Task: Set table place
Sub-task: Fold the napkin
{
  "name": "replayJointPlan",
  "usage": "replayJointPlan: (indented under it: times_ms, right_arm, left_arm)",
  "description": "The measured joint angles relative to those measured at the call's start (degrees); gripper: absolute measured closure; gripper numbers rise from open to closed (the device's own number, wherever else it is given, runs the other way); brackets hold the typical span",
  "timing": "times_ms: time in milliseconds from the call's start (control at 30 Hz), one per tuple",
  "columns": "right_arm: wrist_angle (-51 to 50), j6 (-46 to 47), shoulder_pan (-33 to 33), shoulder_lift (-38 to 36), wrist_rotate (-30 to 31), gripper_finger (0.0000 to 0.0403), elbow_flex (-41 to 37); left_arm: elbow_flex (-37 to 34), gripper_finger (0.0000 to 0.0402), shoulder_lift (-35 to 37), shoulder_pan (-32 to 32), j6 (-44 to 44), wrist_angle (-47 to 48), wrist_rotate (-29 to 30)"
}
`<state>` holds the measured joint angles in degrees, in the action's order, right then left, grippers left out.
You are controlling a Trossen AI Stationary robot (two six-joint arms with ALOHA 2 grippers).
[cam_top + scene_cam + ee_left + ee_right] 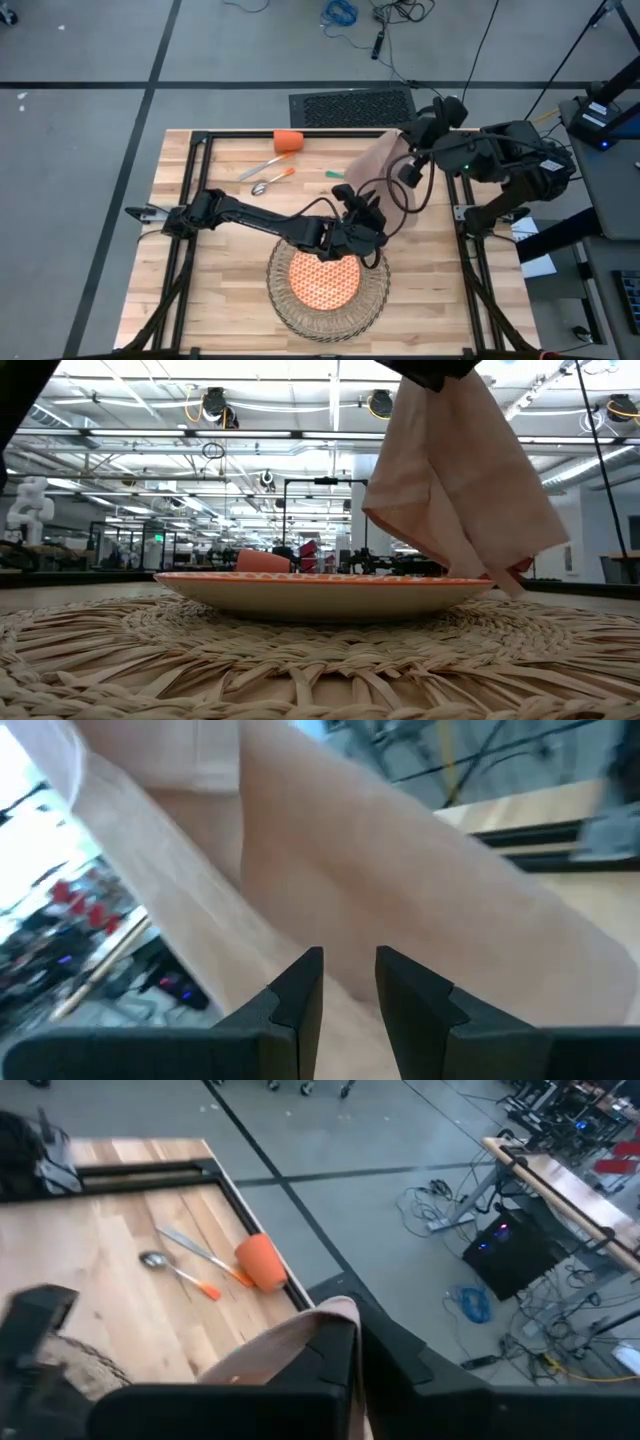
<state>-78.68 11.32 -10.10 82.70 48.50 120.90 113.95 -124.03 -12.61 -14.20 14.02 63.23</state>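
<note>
My right gripper (408,150) is shut on the beige napkin (383,165) above the table's far right part. The napkin hangs in folds beyond the plate in the low view (460,470). The orange-patterned plate (322,280) lies on the round woven placemat (372,300). My left gripper (352,205) hovers over the placemat's far edge, close to the napkin, its fingers (300,995) a little apart and empty. The orange cup (288,140) lies on its side at the far edge. The knife (266,166), the spoon (272,182) and the green fork (335,173) lie near the cup. My right gripper pinches the napkin's upper end (332,1316) between its two fingers, in several layers. The napkin hangs below the gripper in slack folds. Its lower corner (503,578) reaches down to about plate level; whether it touches the table I cannot tell.
The table's black frame rails (196,190) run along both sides and the far edge. A dark floor mat (352,106) and cables lie beyond the far edge. Bare wood (225,280) shows left of the placemat.
</note>
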Motion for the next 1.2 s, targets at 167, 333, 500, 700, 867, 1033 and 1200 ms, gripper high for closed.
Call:
replayJointPlan:
  times_ms: [167, 333, 500, 700, 867, 1033, 1200]
  right_arm:
    - [2.3, 0.0, 0.7, 0.0, -0.8, 0.0403, 0.0]
    - [3.3, 0.0, 0.7, 0.0, -0.8, 0.0403, 0.0]
    - [3.0, -0.5, 1.6, 0.0, -0.6, 0.0403, 0.0]
    - [3.0, -1.5, 2.3, 0.0, -0.5, 0.0403, 0.0]
    - [3.0, -1.5, 2.3, 0.0, -0.5, 0.0403, 0.0]
    - [3.0, -1.5, 2.3, 0.0, -0.6, 0.0403, 0.0]
    - [3.0, -1.5, 1.7, 0.0, -0.8, 0.0403, 0.0]
  left_arm:
    - [-0.9, 0.0320, 0.0, 2.7, 0.2, -1.1, 2.2]
    - [-0.9, 0.0320, 0.0, 4.7, 0.0, 0.8, 5.6]
    - [-0.9, 0.0320, 0.0, 4.3, -0.1, 1.8, 6.4]
    - [-0.9, 0.0320, 0.0, 2.2, 0.0, 3.9, 7.1]
    - [-0.9, 0.0320, 0.0, 1.8, 0.3, 4.6, 8.4]
    - [-0.9, 0.0320, 0.0, 1.7, 0.4, 4.5, 8.7]
    - [-0.9, 0.0320, 0.0, 3.5, 2.7, 4.5, 5.7]
